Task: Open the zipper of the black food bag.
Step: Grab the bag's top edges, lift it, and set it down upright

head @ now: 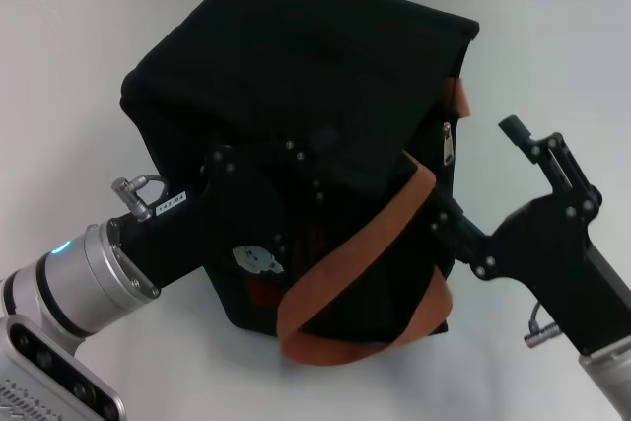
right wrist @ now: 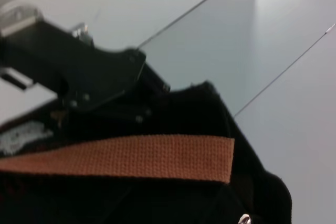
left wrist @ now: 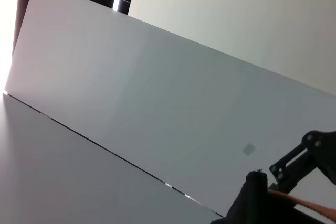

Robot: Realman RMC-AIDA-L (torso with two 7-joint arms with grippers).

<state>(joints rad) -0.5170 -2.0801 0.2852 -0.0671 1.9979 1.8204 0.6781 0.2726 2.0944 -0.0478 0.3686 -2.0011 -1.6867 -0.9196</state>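
Note:
The black food bag (head: 296,76) lies tipped on the white table, its orange-brown handles (head: 365,244) hanging toward me. The zipper shows as a small silver pull tab (head: 447,143) on the bag's right side; the tab also peeks in at the edge of the right wrist view (right wrist: 244,219). My left gripper (head: 281,179) presses into the bag's front, black against black fabric. My right gripper (head: 483,184) stands open just right of the bag. Its lower finger (head: 449,224) touches the bag's side below the pull tab, and its upper finger (head: 523,135) is clear of the bag.
The white table (head: 59,76) extends left and right of the bag. A grey wall panel (left wrist: 157,87) runs along the table's far edge. A bear patch (head: 258,260) shows on the bag's front by the left arm.

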